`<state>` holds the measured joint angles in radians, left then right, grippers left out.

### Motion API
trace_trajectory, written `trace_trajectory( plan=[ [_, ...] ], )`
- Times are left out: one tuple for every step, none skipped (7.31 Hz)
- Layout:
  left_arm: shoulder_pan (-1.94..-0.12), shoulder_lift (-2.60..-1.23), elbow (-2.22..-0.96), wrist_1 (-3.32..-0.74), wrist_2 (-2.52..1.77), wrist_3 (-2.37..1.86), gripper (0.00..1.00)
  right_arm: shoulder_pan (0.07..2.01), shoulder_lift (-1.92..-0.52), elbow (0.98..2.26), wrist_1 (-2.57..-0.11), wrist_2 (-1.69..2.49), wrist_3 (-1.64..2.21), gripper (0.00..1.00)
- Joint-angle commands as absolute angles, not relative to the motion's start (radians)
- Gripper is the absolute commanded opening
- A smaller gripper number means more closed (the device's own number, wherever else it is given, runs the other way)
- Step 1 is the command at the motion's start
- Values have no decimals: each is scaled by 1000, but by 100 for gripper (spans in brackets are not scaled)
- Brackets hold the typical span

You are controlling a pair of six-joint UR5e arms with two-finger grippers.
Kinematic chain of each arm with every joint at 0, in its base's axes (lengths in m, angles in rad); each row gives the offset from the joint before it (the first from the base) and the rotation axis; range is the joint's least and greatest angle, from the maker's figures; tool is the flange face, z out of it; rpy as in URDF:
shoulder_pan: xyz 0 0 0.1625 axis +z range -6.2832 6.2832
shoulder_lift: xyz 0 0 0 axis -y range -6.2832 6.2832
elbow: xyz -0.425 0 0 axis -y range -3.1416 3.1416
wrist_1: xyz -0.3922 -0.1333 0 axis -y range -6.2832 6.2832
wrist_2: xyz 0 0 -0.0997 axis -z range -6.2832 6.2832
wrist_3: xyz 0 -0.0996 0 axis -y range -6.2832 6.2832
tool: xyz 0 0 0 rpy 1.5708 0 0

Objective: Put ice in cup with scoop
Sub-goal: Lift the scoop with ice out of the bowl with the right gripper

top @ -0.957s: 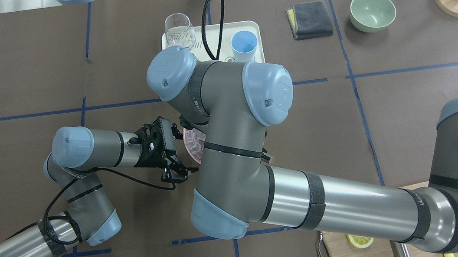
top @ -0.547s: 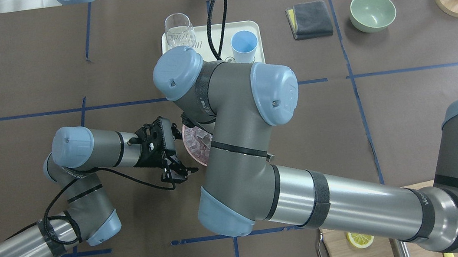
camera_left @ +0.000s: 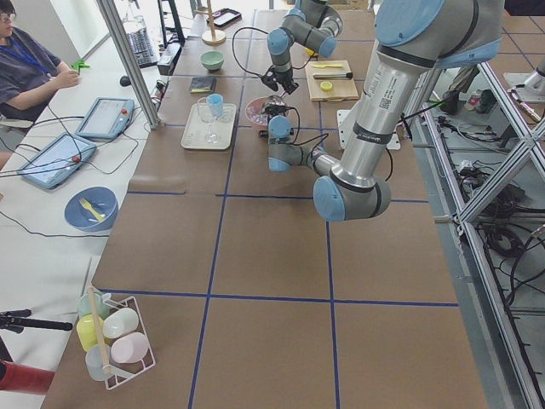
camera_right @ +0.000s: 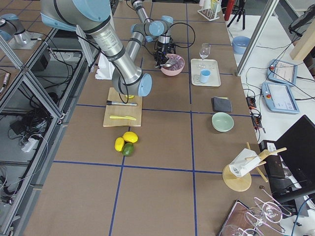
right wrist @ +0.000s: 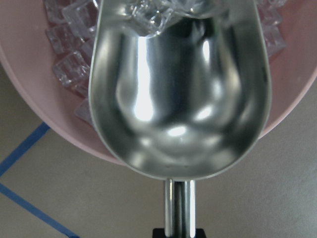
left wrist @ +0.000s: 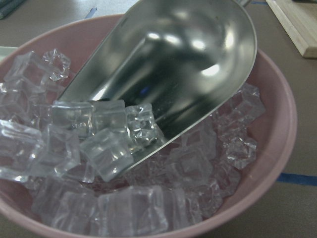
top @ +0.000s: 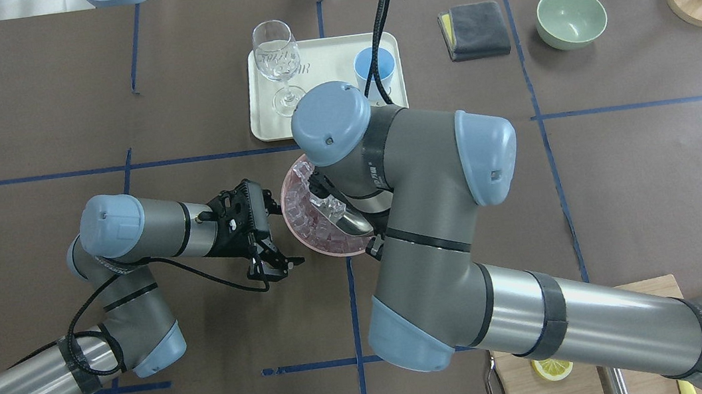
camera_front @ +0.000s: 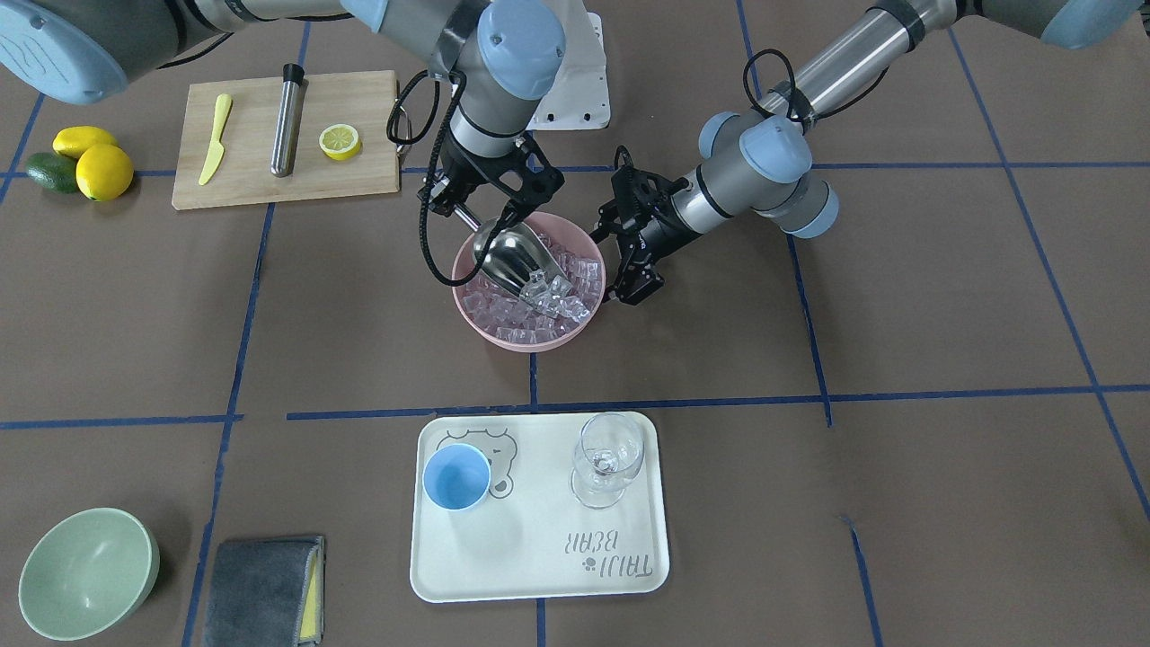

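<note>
The steel scoop lies tilted in the pink bowl, its mouth dug into the clear ice cubes, with a few cubes at its lip. My right gripper is shut on the scoop's thin handle at the bowl's robot side. My left gripper is open, right beside the bowl's rim, holding nothing. The light-blue cup stands empty on the cream tray. In the overhead view the scoop and the ice show under my right wrist.
A wine glass stands on the tray beside the cup. A cutting board with a knife, a steel cylinder and a lemon half lies near the robot. Lemons, a green bowl and a grey cloth sit apart.
My right arm has swung to the right in the overhead view, uncovering the bowl and the wine glass; the scoop now shows in the ice. The left arm has not moved.
</note>
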<state>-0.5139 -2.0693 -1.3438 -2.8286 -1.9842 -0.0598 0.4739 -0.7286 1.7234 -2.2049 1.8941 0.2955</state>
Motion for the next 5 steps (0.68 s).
trace_trajectory(
  plan=[
    [-514,-2069,-1344,-2829,-1985,-60,100,472,-790,1755,-2110,1893,354,0],
    [-514,-2069,-1344,-2829,-1983,-60,100,472,-790,1759,-2106,1890,360,0],
    [-515,-2069,-1344,-2829,-1983,-60,100,472,-804,1790,-2100,1890,379,0],
    [-514,-2069,-1344,-2829,-1985,-60,100,472,-855,1851,-2062,1890,388,0],
    [-514,-2069,-1344,-2829,-1983,-60,100,472,-898,1888,-2010,1888,408,0]
  ],
)
